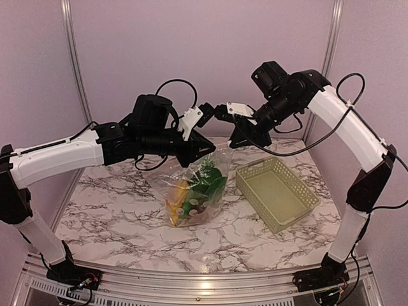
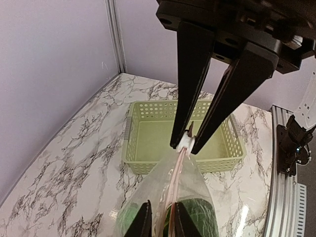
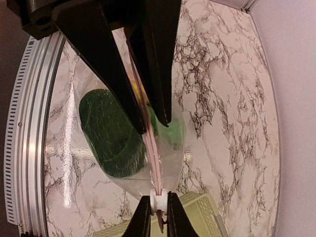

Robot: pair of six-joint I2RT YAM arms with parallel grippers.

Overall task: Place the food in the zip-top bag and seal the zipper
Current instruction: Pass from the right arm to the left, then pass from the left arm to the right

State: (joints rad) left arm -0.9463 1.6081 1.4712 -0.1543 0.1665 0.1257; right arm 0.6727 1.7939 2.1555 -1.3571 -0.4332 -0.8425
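Note:
The clear zip-top bag point(image 1: 191, 188) hangs between my two grippers above the table, its bottom resting near the surface. Inside it are the food: the green leafy vegetable point(image 1: 208, 182), yellow-orange pieces point(image 1: 177, 196) and a brownish lump, partly hidden. My left gripper point(image 1: 209, 152) is closing on the bag's top edge, with the pinkish zipper strip point(image 2: 180, 168) between its fingers point(image 2: 142, 222). My right gripper point(image 1: 233, 143) is shut on the white slider tab point(image 3: 159, 201) at the strip's far end, which also shows in the left wrist view point(image 2: 186, 143).
A pale green lattice basket point(image 1: 277, 191) stands empty on the marble table to the right of the bag, directly below the slider in the left wrist view point(image 2: 148, 148). Purple walls enclose the back and sides. A metal rail runs along the near edge.

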